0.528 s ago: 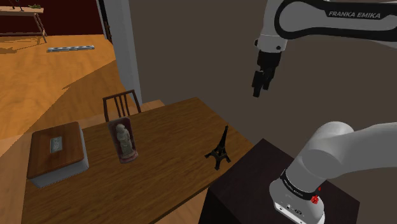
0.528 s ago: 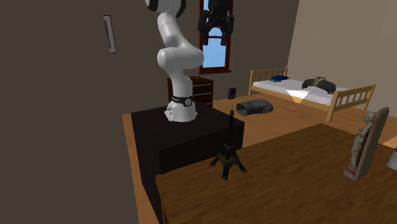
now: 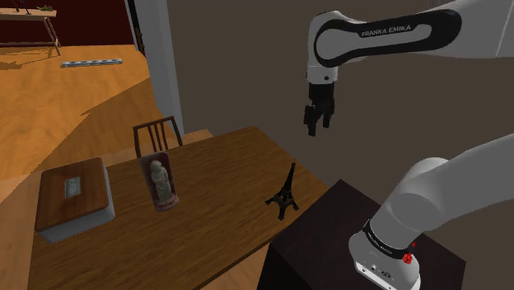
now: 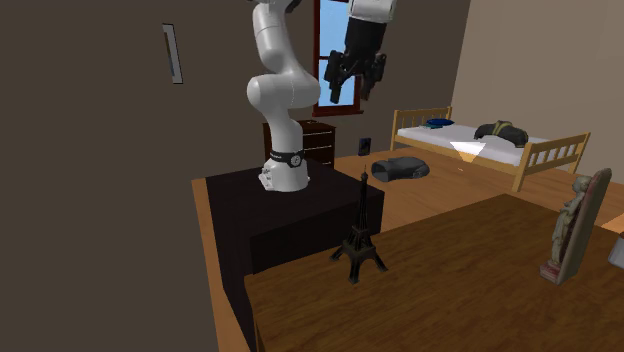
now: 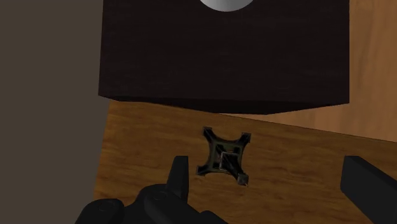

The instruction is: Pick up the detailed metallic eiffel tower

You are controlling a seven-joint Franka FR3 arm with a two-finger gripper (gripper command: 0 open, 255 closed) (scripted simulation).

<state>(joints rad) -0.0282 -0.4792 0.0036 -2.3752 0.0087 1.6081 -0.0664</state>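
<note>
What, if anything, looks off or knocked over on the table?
Nothing stands out. The Eiffel tower stands upright near the edge of the table, untouched, with the gripper open well above it.

The shoulder camera looked down from beside the stand (image 3: 317, 235), the second faced it across the table (image 4: 450, 295), the wrist straight below the gripper (image 5: 267, 172); all shared the tower (image 5: 224, 159).

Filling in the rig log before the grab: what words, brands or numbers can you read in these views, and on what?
"FRANKA EMIKA": white letters on the dark panel of the arm, in the shoulder view.
Print on the black band at the arm's base: too small to read.
On the tower, the figurine and the box: no writing to be seen.
</note>
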